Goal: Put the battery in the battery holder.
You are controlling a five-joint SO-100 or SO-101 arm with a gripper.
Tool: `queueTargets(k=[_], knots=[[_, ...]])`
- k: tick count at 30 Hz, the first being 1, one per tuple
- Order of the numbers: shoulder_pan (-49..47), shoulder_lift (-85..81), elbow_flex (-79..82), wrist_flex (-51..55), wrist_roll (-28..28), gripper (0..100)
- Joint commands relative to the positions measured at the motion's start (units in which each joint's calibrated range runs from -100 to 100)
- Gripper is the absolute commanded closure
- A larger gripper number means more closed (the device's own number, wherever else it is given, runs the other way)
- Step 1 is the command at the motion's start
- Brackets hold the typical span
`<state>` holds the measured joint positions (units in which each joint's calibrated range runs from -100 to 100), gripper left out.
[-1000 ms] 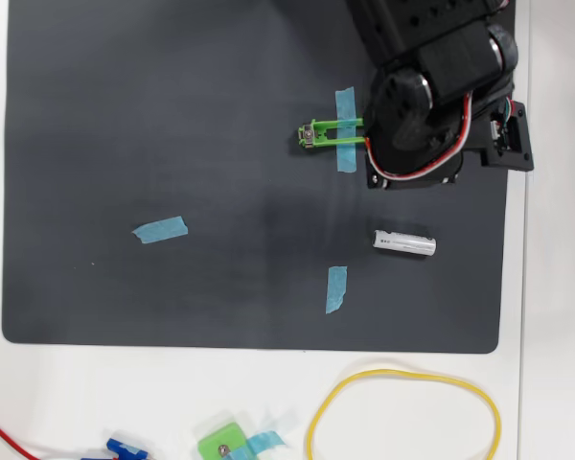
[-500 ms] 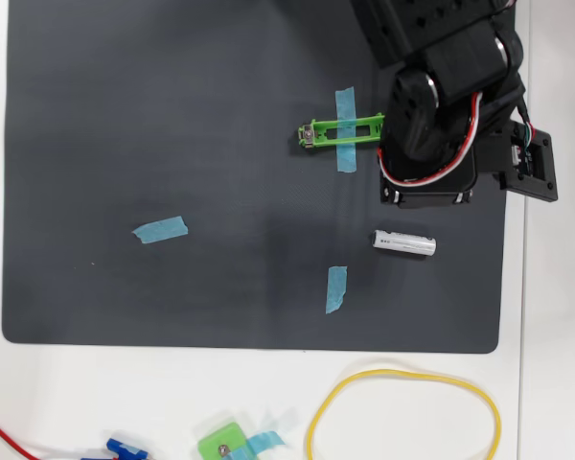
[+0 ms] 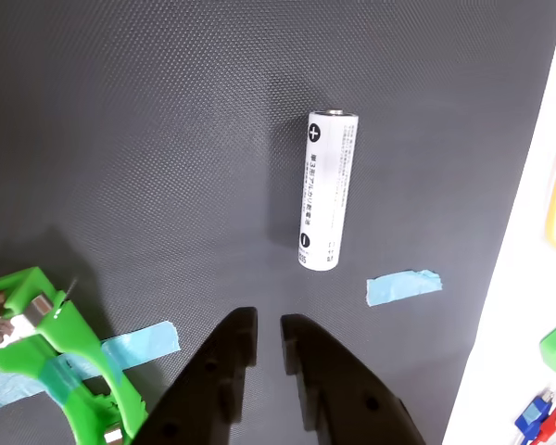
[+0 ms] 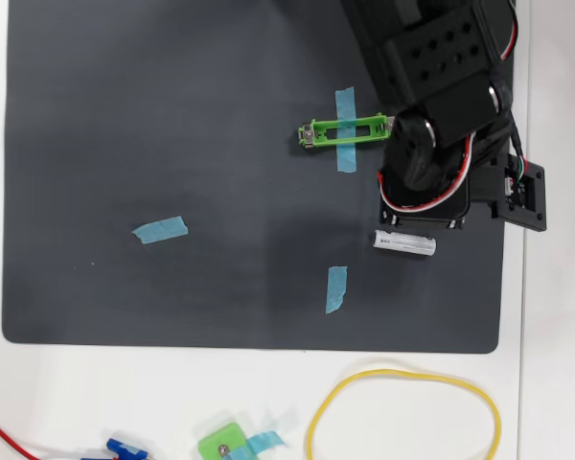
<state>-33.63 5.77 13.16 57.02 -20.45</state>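
The battery [image 3: 321, 190] is a silver-white cylinder with dark print. It lies flat on the black mat, just ahead of my gripper [image 3: 269, 324] and slightly to its right in the wrist view. The gripper's two black fingers stand a narrow gap apart and hold nothing. The bright-green battery holder [image 3: 65, 362] lies at the lower left, held down by blue tape and empty. In the overhead view the battery [image 4: 403, 243] lies just below the arm [image 4: 441, 105]. The holder [image 4: 345, 131] is to the arm's left, and the arm's body hides the gripper tips.
Loose blue tape strips lie on the mat [image 4: 160, 229] [image 4: 336, 288] [image 3: 403, 286]. Off the mat's lower edge in the overhead view are a yellow loop [image 4: 402, 412], a squarish green block with a screw [image 4: 225, 443] and small connectors [image 4: 125, 448]. The mat's right edge [image 3: 528, 213] is close to the battery.
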Motion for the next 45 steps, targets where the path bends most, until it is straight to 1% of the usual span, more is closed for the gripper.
queueTargets(k=[1,20,25,30,36,45], knots=[[0.37,-0.36,-3.73,-0.73,-0.11,100],[-0.36,6.89,-11.31,-0.29,0.15,99],[-1.91,7.92,-12.36,-0.29,2.34,99],[-2.23,9.02,-12.54,-0.20,2.50,99],[-2.12,9.62,-12.54,-0.20,2.50,90],[-1.91,9.71,-15.27,0.76,2.61,90]])
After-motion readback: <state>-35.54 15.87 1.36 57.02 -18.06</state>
